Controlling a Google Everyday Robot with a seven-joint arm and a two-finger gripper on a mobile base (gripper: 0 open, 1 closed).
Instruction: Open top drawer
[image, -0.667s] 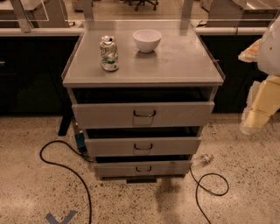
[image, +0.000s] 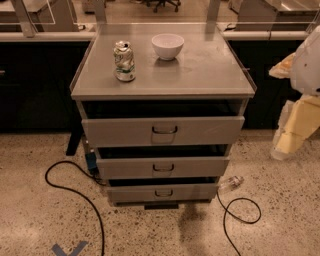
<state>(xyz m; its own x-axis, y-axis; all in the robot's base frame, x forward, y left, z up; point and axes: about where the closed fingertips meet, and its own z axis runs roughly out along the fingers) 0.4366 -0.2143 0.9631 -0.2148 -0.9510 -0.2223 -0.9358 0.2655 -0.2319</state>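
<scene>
The grey metal cabinet has three drawers. The top drawer is the widest and tallest, with a small dark loop handle at its centre. Its front stands out from the cabinet, with a dark gap above it. The two narrower drawers below also stand out a little. My gripper hangs at the end of the cream arm at the far right. It is well clear of the cabinet, to the right of the top drawer and no lower than it. It holds nothing that I can see.
A crushed can and a white bowl stand on the cabinet top. Black cables loop on the speckled floor at both sides. A clear bottle lies by the cabinet's right foot. Dark counters run behind.
</scene>
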